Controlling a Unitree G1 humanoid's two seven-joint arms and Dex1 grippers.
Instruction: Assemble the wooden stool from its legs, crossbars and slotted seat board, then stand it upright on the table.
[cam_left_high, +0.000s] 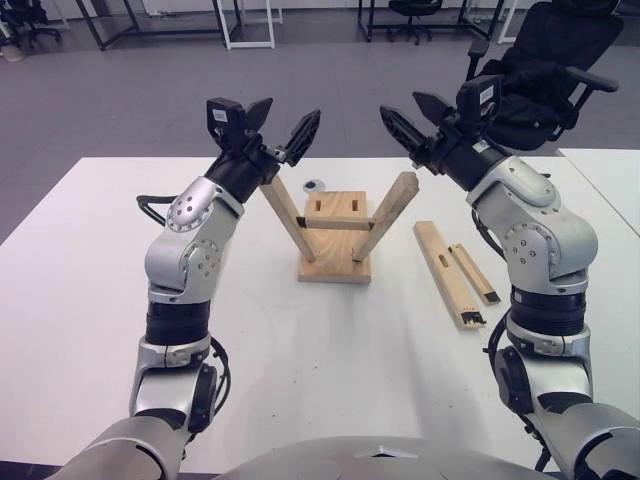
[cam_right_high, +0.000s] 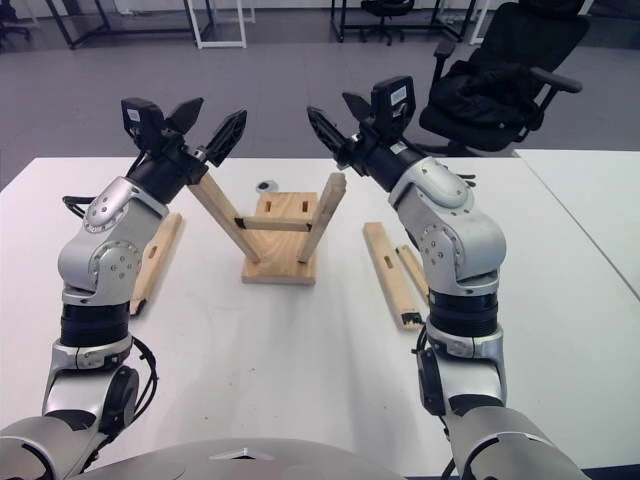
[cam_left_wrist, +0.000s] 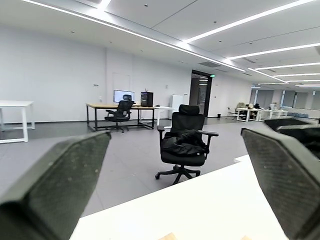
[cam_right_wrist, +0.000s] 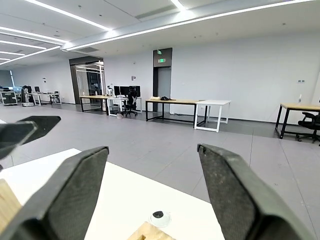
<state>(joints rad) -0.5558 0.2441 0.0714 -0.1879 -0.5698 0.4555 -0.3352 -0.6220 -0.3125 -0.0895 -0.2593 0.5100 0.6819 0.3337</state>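
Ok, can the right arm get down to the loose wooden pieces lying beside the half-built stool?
Probably yes: the right gripper is open and raised, the loose wooden pieces lie uncovered beside that arm.

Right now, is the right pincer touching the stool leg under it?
Apart. In the right eye view the open right pincer hangs above the top of the leg, with white table showing between.

Both arms are bent at the elbow and rise forward, so that the left gripper (cam_left_high: 292, 108) and the right gripper (cam_left_high: 400, 103) point toward each other, tips near but not touching, each with its two dark fingers spread wide.
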